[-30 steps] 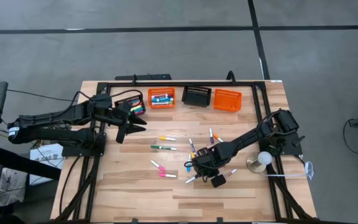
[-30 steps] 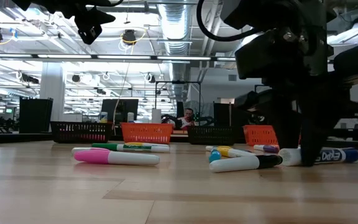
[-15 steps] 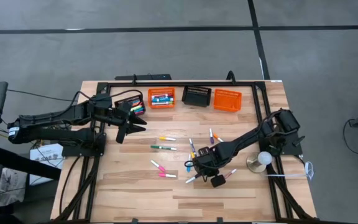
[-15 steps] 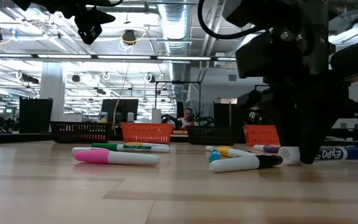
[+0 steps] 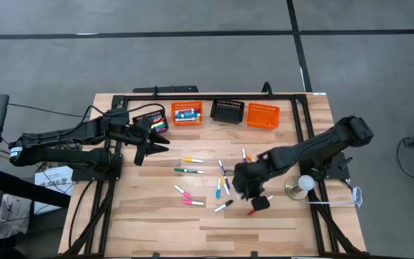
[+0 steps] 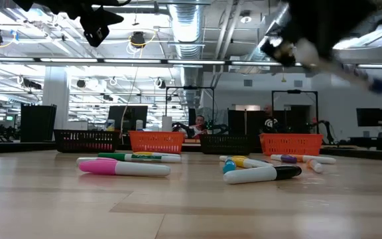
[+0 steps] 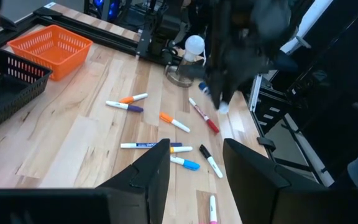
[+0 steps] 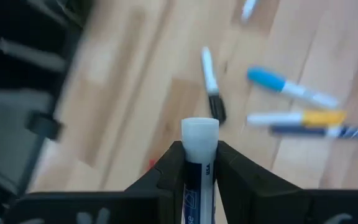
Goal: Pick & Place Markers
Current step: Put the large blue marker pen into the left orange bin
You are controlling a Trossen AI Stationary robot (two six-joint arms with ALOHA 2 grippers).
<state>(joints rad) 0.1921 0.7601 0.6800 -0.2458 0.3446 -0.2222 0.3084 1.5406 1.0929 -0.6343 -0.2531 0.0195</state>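
Several markers lie loose on the wooden table: yellow (image 5: 192, 160), green (image 5: 189, 171), two pink (image 5: 187, 198), blue ones (image 5: 220, 183) and a black-and-white one (image 5: 223, 206). My right gripper (image 5: 244, 183) is raised above them, right of centre. It is shut on a white-ended marker (image 8: 199, 134) with a blue cap (image 6: 379, 85). My left gripper (image 5: 165, 140) stands open and empty in the air at the table's left, beside a black basket (image 5: 152, 122) that holds markers. My right gripper pinches the marker's barrel (image 8: 199, 167) between its two fingers, coming from above and slanting down. The white end juts out past the fingertips. The marker is lifted clear of the table and tilted, with its blue-capped end the lower one.
Along the far edge stand an orange basket (image 5: 187, 113) with markers, a black basket (image 5: 227, 110) and another orange basket (image 5: 262, 115). A white bulb on a round base (image 5: 302, 185) stands near the right edge. A red marker (image 7: 205, 118) lies below the right arm.
My right gripper has risen from the table, tipping as it went. The blue-capped marker, which lay on the wood between its fingers, is now lifted clear and tilted.
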